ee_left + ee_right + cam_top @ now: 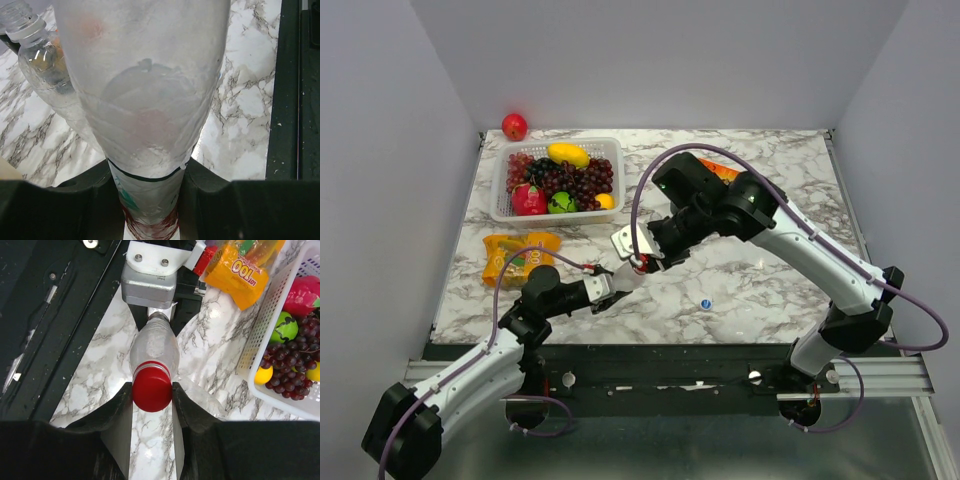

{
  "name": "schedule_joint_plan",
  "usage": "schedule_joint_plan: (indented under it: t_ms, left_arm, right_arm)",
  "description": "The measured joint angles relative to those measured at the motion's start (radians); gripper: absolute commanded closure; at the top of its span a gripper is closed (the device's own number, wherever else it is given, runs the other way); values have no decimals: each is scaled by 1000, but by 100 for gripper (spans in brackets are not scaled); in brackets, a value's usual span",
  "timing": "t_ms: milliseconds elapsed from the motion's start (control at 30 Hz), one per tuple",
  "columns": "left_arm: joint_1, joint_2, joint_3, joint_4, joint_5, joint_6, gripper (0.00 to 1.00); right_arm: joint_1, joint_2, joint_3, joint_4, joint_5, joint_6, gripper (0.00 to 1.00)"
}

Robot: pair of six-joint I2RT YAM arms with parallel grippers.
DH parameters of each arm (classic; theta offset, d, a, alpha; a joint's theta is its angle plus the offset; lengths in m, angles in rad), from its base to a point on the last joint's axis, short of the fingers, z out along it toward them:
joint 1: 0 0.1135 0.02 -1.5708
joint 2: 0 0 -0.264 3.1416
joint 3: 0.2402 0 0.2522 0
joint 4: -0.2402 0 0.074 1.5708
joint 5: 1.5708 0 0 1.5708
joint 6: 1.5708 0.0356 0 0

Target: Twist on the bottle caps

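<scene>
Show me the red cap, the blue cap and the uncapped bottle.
red cap [152, 389], right wrist view, middle of its top.
blue cap [706, 303], top external view, its middle.
uncapped bottle [22, 22], left wrist view, its neck.
</scene>
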Motion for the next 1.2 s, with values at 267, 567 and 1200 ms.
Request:
schedule_joint_plan:
  t_ms: [267,567,1200]
  left_arm:
    - [0,7,0,-7,-10,-35,100]
    - [0,4,8,-7,-45,-68,100]
    - [2,-34,27,-32,-55,-51,100]
  right_arm:
    - [-3,-21,-51,44,14,18,69]
    - [-13,-92,-164,222,70,182,69]
    - [-43,-56,-99,227,31,277,68]
